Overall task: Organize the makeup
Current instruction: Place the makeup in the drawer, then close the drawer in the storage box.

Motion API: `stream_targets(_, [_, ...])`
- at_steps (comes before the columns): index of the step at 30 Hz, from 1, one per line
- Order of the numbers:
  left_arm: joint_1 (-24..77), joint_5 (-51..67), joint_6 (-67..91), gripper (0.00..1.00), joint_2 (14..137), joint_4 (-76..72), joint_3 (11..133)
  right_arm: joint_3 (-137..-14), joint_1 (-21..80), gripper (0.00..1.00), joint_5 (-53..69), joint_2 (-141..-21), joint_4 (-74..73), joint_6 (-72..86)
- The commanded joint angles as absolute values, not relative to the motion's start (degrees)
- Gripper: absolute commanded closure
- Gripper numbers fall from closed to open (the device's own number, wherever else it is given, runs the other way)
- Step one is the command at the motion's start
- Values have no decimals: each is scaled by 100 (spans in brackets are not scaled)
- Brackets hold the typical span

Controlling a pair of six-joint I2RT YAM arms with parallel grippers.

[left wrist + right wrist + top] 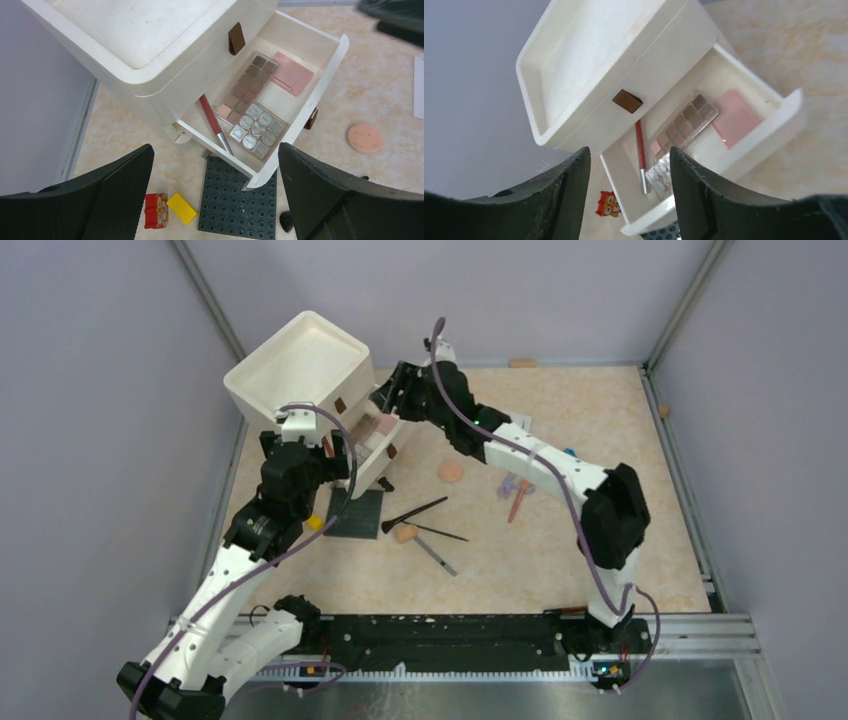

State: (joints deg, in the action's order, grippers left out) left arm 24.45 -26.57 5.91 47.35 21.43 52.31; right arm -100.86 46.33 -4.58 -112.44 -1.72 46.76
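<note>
The left end effector hangs with its jaws spread wide and nothing between them. It is above the near corner of the open drawer of a white organiser box, which stands at the upper left of the worktop. The right end effector is over the same drawer, its jaws partly apart and gripping nothing.

Inside the drawer the brown palette lies along the middle, with the pink square compact beside its far end. A red pencil lies on the palette's other side, next to the box.

On the worktop, the round peach puff lies just right of the drawer. Thin dark brushes lie near the centre, and an orange pencil is further right. A dark studded plate lies below the drawer's corner, with a red brick and a yellow brick to its left.
</note>
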Motion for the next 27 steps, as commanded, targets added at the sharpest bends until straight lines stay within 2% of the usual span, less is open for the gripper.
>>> stream_targets(1, [2415,-2571,656,1,4653,1916,5177,-9358,4451,42,-864,-9813,-225,3143])
stream_targets(8, [2400,-2481,654,1,4711,1909,5188,-8025,3850,42,-1582,-8460,-1553,2535])
stream_targets(15, [2391,-2271,651,1,4900,1928,5238,-6179,3753,40,-2371,-6875,-1849,2563])
stream_targets(24, [2391,-1699,886,1,5616,2395,6014,-5097,3740,38,-3434,-5494,-3143,3297])
stream_targets(27, [2391,-1682,888,1,5815,2458,6488,-4807,3738,36,-3389,-5179,-3205,3556])
